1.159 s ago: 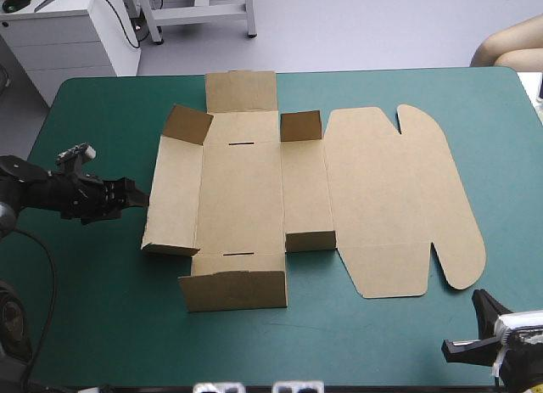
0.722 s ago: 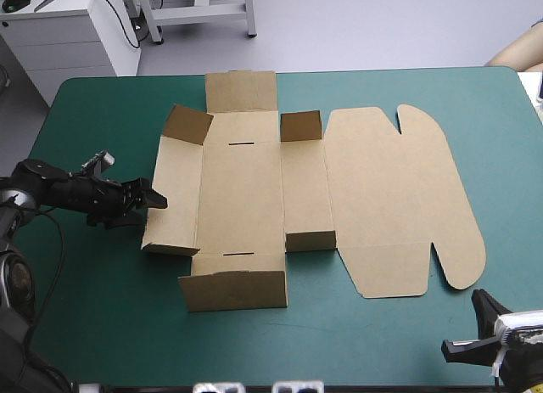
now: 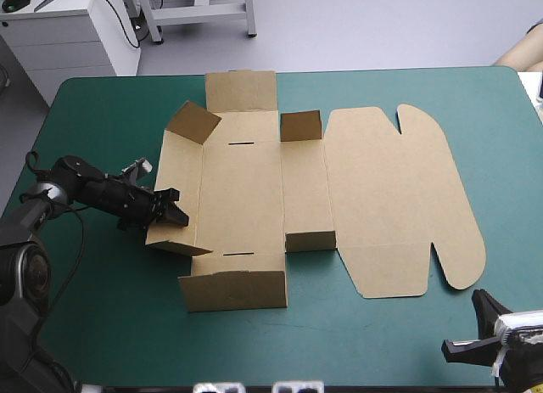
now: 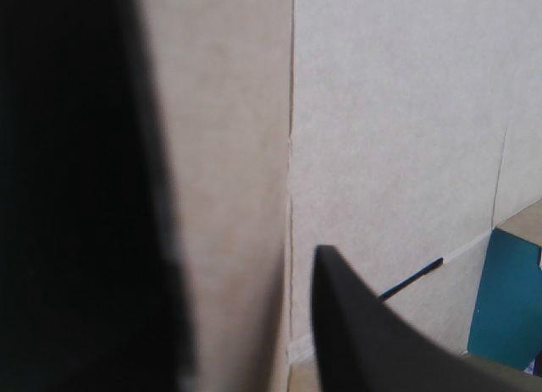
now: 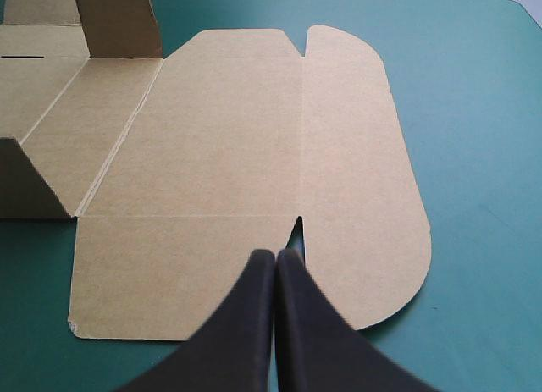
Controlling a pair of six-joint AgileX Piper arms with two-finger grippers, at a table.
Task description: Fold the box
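Observation:
The brown box (image 3: 254, 181) lies opened out across the middle of the teal-green table, its rounded lid flat to the right. The end flaps and small corner flaps stand raised. My left gripper (image 3: 172, 212) is at the box's left wall panel, near that panel's front end, which is tilted up off the cover. In the left wrist view this gripper (image 4: 246, 265) is open, with brown board (image 4: 381, 138) filling the gap between its black fingers. My right gripper (image 5: 275, 255) is shut and empty, just in front of the lid's near edge (image 5: 254, 155).
In the high view the right gripper (image 3: 484, 338) sits at the table's near right corner. Bare teal-green cover (image 3: 102, 308) lies in front of and left of the box. The lid's rounded edge reaches toward the table's right side.
My left gripper has moved right, from the bare cover to the box's left wall panel. That panel and its far corner flap have tipped up. The right arm has not moved.

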